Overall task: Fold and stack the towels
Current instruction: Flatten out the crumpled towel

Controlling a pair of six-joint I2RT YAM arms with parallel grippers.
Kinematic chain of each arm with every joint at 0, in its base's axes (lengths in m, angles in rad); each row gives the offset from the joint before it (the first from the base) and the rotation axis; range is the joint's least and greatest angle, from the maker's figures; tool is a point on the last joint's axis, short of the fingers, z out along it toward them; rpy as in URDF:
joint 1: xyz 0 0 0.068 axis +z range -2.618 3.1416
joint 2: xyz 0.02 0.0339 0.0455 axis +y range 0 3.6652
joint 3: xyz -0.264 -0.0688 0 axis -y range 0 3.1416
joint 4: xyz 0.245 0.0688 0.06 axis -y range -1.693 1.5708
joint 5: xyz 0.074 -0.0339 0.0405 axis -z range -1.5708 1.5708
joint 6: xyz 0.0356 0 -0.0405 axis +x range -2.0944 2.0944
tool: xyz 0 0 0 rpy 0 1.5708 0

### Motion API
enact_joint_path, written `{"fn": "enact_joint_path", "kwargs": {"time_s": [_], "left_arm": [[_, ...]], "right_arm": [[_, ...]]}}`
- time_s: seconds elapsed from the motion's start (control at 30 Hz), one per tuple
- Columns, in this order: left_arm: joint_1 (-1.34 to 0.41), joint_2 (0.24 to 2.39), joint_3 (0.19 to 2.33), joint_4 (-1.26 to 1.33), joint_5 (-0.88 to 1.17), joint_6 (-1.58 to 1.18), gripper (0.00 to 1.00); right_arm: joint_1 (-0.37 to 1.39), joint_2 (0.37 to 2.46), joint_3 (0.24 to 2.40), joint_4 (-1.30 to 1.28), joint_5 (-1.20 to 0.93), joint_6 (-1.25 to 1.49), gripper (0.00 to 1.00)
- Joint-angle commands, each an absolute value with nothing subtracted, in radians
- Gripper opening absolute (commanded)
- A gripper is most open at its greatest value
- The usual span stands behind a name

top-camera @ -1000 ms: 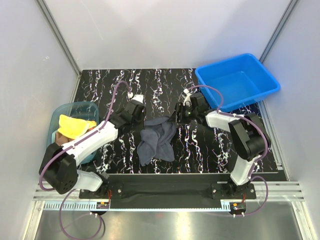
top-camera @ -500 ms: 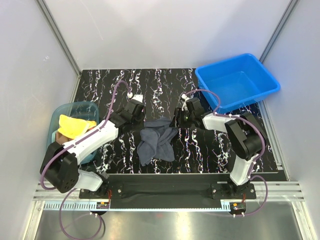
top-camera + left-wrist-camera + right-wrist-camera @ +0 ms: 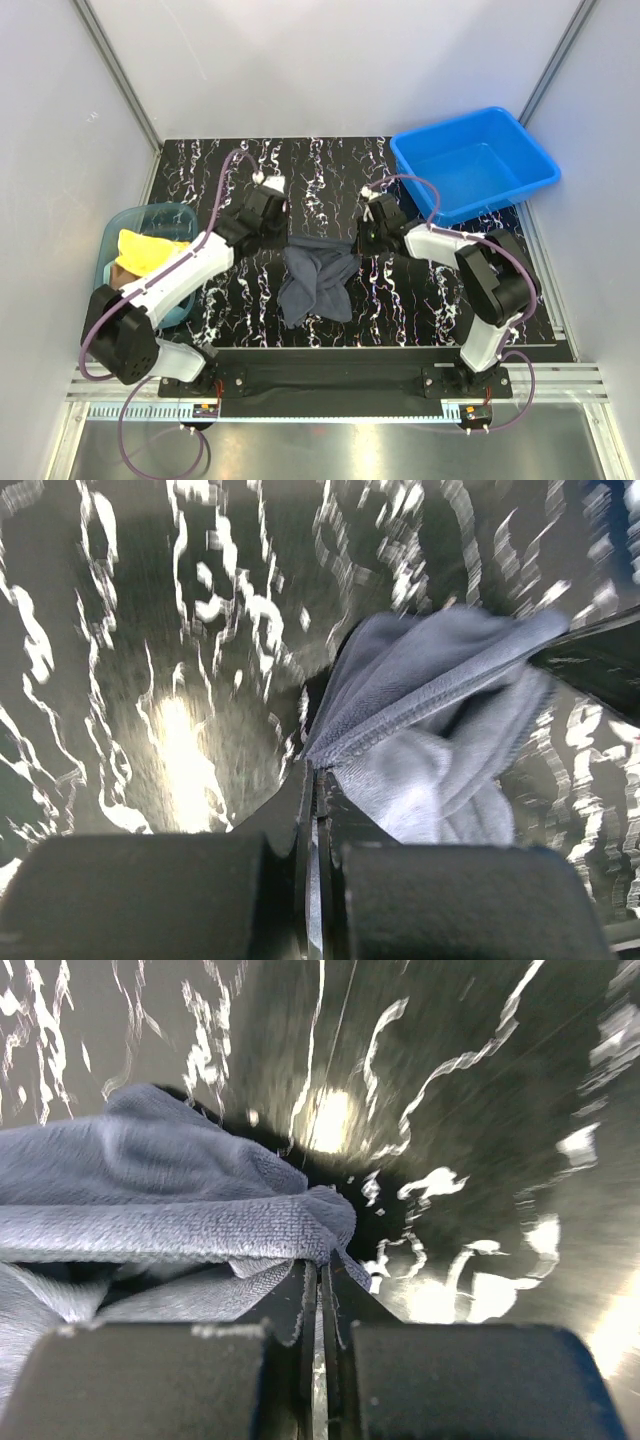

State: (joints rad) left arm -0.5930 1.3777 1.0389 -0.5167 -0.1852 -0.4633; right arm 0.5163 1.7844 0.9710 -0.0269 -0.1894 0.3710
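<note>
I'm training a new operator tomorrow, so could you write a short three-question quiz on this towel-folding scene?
1. True or false: the left end effector and the right end effector are both shut on the slate-blue towel.
2. Fill in: the blue bin sits at the far ____ corner of the table.
3. Where does the yellow towel lie? A) blue bin B) teal tub C) table
Key: 1 true; 2 right; 3 B.

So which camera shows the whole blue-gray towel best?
The top camera: the whole dark towel shows there, held between the left gripper and right gripper. Each wrist camera shows only part of it, up close.
</note>
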Motion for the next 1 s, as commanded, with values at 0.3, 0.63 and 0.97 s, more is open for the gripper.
{"fn": "enact_joint_path", "kwargs": {"time_s": [0.3,0.63,0.97], "left_arm": [[-0.557,1.289,1.637,-0.758,-0.094,-0.192,0.0],[-0.56,1.115,1.675,-0.908,0.186,-0.238,0.0],[-0.516,1.216,1.424,-0.818,0.252,-0.314,0.0]], "right_arm": [[0.518,1.274,1.402,-0.581,0.163,0.198,0.0],[0.519,0.934,1.37,-0.75,0.002,0.256,0.0],[0.517,1.059,1.217,-0.69,0.104,0.351,0.0]]}}
